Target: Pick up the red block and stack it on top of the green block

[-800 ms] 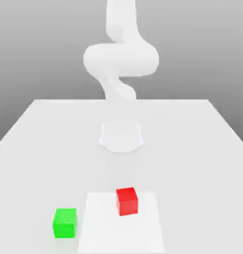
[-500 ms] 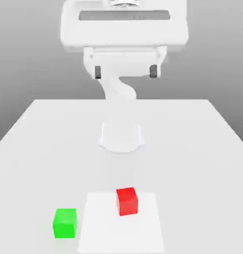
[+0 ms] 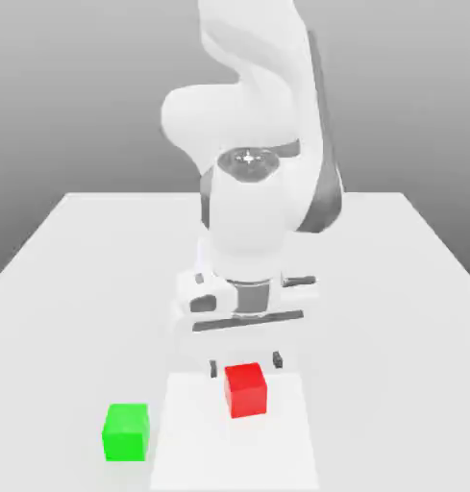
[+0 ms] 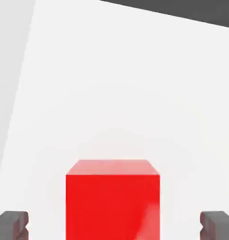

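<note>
My gripper (image 3: 246, 364) is spread wide, its two dark fingertips (image 4: 11, 226) well apart with the red block (image 3: 245, 391) between them in the hand view, a gap on each side. The red block sits on the white square (image 3: 234, 456) on the table (image 3: 392, 336). I see the green block (image 3: 126, 432) on the table, beside the square toward the exterior view's left.

Red block (image 3: 245, 390): solid red. Green block (image 3: 126, 432): solid bright green. Mat (image 3: 234, 447): plain white. Table (image 3: 65, 317): pale grey. Arm (image 3: 248, 216): white with dark grey sections. Fingertips (image 4: 218, 226): dark grey.
</note>
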{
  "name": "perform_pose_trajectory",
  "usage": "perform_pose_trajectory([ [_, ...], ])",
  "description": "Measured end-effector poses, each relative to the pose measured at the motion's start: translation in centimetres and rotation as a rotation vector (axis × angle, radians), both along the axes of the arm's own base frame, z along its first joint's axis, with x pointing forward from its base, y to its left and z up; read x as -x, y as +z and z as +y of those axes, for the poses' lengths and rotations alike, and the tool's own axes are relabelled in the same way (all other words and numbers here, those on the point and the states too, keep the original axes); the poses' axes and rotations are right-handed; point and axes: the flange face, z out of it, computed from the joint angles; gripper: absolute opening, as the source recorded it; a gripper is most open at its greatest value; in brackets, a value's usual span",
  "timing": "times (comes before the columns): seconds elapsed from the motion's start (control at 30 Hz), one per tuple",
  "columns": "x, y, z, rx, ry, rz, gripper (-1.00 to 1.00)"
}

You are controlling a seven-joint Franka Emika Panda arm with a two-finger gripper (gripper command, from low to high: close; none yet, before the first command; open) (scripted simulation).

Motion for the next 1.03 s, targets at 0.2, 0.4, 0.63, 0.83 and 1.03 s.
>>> perform_pose_trajectory([
  [0.2, 0.1, -0.9, 0.0, 0.0, -0.001, 0.001, -1.0],
  [0.4, 0.0, 1.9, 0.0, 0.0, 0.0, 0.0, -1.0],
  [0.63, -3.5, 6.7, -6.1, -0.004, -0.037, 0.002, -1.0],
  [0.83, -6.0, 6.3, -15.4, -0.003, -0.104, 0.0, -1.0],
  [1.03, -6.0, 2.9, -15.5, -0.002, -0.101, 0.001, 1.0],
])
